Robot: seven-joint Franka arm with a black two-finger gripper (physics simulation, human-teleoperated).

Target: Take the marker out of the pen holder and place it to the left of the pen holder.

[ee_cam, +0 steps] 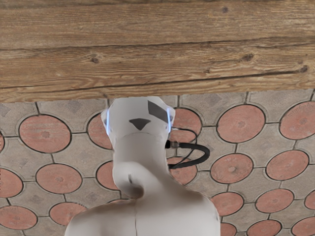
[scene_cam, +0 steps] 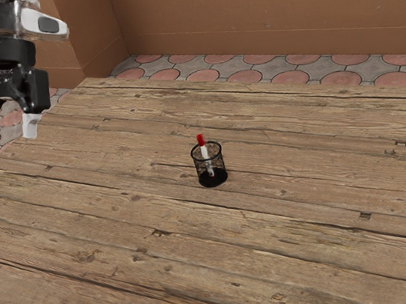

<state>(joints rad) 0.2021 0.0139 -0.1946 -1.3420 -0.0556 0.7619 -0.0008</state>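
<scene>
- The black two-finger gripper point(scene_cam: 11, 124) is released, its jaws standing apart with nothing between them; it hangs in the upper left of the exterior view, well apart from the pen holder.
- Above it, at the exterior view's upper edge, comes the white and black end of the arm point(scene_cam: 44, 25).
- The pen holder, a round black wire-mesh cup point(scene_cam: 213, 181) with an open top and a dark, solid-looking base, stands upright on the table.
- Inside that cup is the marker, a slim white-barrelled pen with a bright red end point(scene_cam: 201, 139). The red end is uppermost and rises above the rim; the lower barrel shows through the mesh. It leans slightly toward the exterior view's left. Any lettering on it is too small to tell.
- Under both is the table of weathered brown planks point(scene_cam: 316, 257), with dark seams and knots.
- The wrist view shows the arm's smooth white base point(ee_cam: 142, 172) beside the table's edge, with thin blue lights, dark grey patches and a looped black cable point(ee_cam: 204, 153).
- Beyond the table lies grey paving with round pink-red inlays point(ee_cam: 241, 123); a plain brown wall point(scene_cam: 266, 7) rises behind.
</scene>
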